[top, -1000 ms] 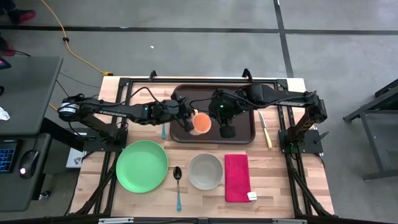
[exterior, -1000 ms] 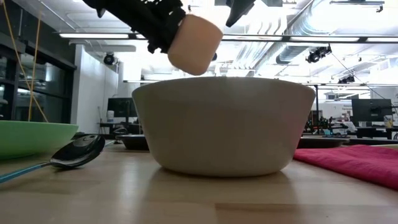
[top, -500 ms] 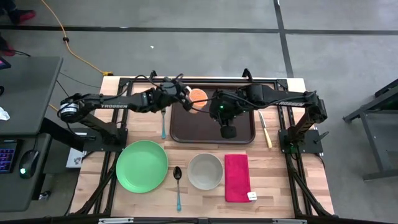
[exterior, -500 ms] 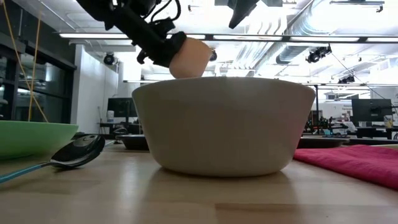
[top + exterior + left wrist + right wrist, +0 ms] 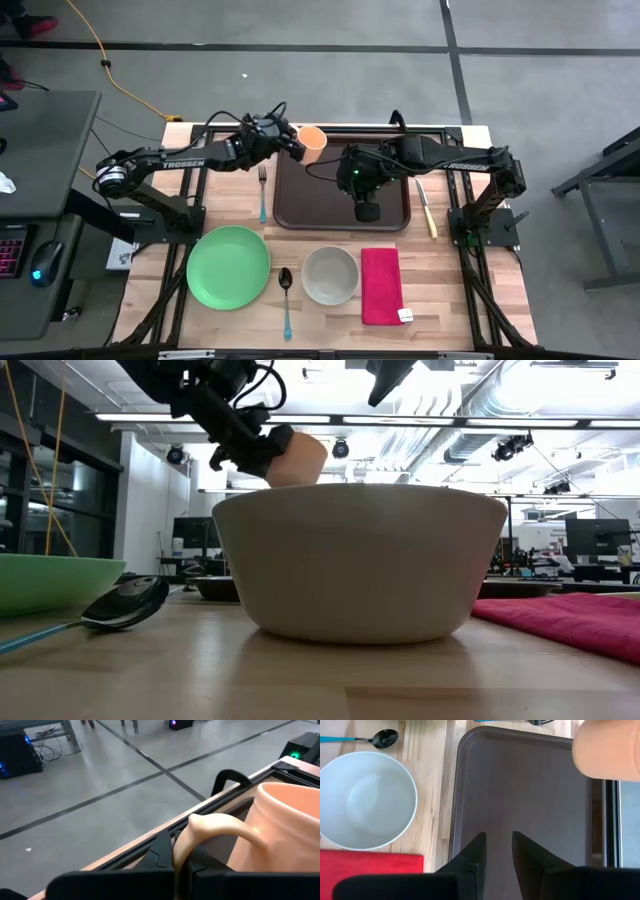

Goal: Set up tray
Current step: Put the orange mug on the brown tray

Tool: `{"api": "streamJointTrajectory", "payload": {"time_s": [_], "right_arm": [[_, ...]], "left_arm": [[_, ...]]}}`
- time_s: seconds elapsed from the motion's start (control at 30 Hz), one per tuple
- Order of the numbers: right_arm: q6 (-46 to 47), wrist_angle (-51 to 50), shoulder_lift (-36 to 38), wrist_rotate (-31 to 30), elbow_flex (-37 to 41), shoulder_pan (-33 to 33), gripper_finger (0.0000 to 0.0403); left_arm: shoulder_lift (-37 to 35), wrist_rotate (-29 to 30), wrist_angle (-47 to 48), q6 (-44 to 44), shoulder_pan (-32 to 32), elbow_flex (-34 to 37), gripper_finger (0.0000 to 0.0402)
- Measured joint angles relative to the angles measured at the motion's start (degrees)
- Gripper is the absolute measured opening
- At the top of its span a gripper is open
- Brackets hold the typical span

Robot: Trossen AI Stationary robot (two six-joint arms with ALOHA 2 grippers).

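The left tool, pinching the peach mug by its handle, hangs over the tray's far left corner; right tool, slightly parted, empty, hovers mid-tray.

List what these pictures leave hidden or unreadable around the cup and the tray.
- Left gripper fingers: left wrist view, partly hidden behind the cup handle.
- Cup's inside: high view too small; left wrist view shows only its wall and handle.
- Tray: low view, mostly hidden behind the bowl.
- Cup in right wrist view: cut off by the edge.
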State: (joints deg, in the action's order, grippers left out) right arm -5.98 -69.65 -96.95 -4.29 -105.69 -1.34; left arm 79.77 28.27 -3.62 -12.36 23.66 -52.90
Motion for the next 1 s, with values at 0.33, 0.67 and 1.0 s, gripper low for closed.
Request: {"api": "streamJointTrajectory", "payload": {"time_s": [0.33,0.67,1.0], "right_arm": [[0.00,0.02,-0.02,-1.17,0.00,0.00,0.0066],[1.47,-0.18,-0.02,-1.38,0.00,0.00,0.0044],[1.51,-1.25,-0.02,-1.38,0.00,0.00,0.0035]], "left_arm": [[0.89,3.49,-0.23,-1.30,0.08,0.02,0.0046],[11.17,3.21,-6.56,-4.99,-0.05,0.17,0.0035],[14.10,2.58,-7.39,-7.06,0.00,0.14,0.0026]]}}
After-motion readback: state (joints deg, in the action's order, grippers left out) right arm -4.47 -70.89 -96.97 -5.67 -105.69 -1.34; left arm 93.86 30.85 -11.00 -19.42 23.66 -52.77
